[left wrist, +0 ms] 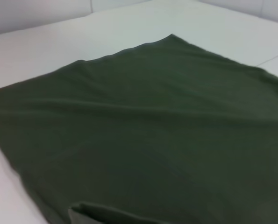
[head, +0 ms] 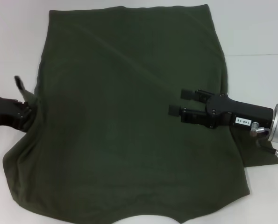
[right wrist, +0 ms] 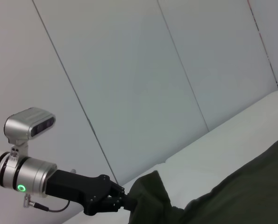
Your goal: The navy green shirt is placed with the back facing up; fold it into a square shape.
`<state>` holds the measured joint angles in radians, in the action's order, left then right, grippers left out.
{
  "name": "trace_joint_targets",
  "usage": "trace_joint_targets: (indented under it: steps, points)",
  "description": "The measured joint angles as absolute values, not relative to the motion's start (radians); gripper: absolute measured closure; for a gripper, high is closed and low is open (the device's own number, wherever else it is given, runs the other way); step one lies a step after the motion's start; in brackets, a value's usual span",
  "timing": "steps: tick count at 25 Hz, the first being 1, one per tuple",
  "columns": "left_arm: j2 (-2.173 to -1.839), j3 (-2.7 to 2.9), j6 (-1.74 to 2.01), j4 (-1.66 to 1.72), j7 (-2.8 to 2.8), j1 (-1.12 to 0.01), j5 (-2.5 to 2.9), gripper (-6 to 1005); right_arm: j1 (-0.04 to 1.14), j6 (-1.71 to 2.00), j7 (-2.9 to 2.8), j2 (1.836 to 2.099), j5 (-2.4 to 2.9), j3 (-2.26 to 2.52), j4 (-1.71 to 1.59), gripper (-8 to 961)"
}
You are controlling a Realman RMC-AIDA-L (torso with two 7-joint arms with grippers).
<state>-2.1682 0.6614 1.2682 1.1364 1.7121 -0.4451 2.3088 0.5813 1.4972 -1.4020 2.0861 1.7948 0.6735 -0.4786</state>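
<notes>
At the far left, the left gripper (head: 25,105) pinches a raised fold at the left edge of the large dark olive-green soft fabric shirt (head: 129,121), plain side up. The shirt spreads rightward from that claw across the white table (head: 255,32) and lies under the right gripper (head: 183,102), whose fingers stand spread, holding nothing, above the cloth's right half.

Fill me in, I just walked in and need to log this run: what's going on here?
A two-armed robot is folding a navy green shirt spread on a white table. The left gripper has pinched the shirt's left edge and lifted a bit of fabric. The right gripper hovers open over the shirt's right side, holding nothing. No full fold is made yet.
</notes>
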Motion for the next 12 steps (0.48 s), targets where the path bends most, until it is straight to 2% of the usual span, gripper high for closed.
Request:
trace_joint_targets:
  steps: [12]
  points:
    - [-2.171, 0.732, 1.212, 1.144, 1.791, -0.457, 2.343, 942, 0.580, 1.497, -1.388, 2.086, 1.795, 0.673, -0.479, 36]
